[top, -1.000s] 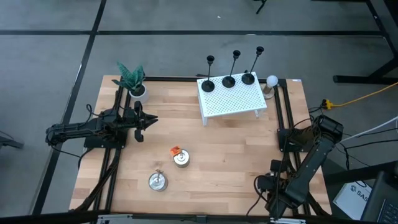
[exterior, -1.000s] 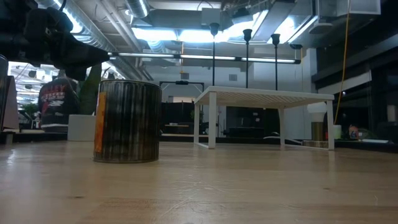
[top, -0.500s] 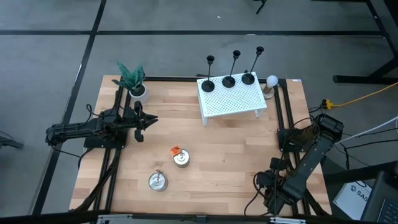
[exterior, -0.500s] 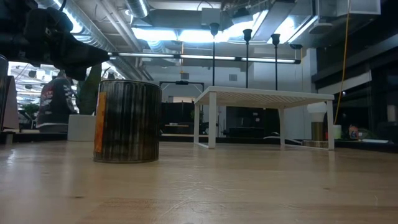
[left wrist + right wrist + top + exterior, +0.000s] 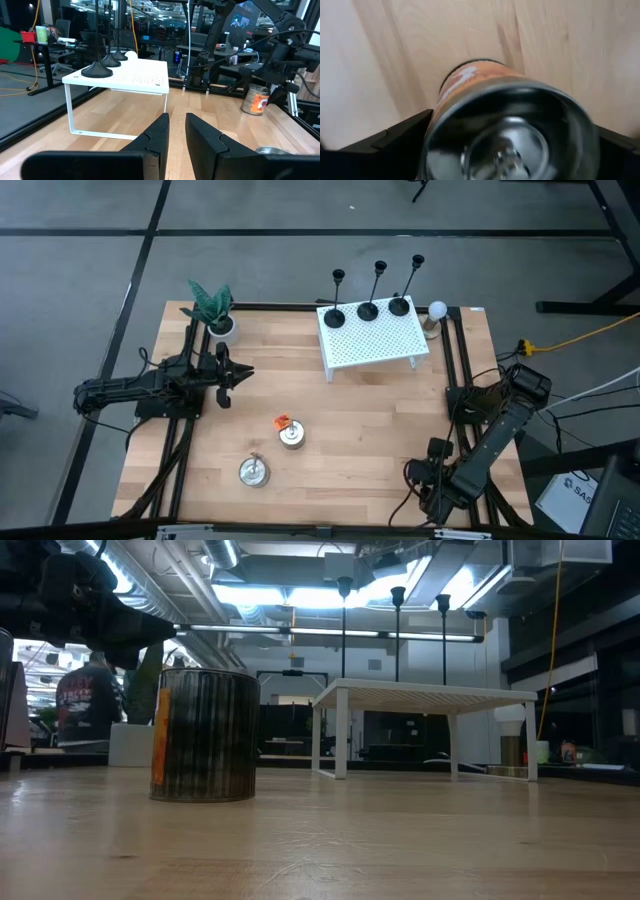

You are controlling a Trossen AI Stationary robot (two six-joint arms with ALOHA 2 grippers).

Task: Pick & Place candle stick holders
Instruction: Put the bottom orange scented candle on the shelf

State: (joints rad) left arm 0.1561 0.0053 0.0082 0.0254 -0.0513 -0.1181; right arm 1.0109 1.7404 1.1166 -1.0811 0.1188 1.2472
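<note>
Blurred can (image 5: 505, 125) hides right fingers (image 5: 385, 142).

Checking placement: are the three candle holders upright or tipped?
Upright. All three candle stick holders stand on their bases on the white rack, stems vertical in the low view.

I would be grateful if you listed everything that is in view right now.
candle stick holders: three, black, upright in a row on the shelf's far edge
shelf: one, white, perforated, far right of the table
cans: three, silver, two near centre, an orange-labelled one between the right gripper's fingers
potted plant: one, green, far left corner
globe lamp: one, white, beside the shelf
table: one, light wood
person: one, background room
left gripper: dark, left side, fingers nearly together, empty
right gripper: dark, near right corner
</note>
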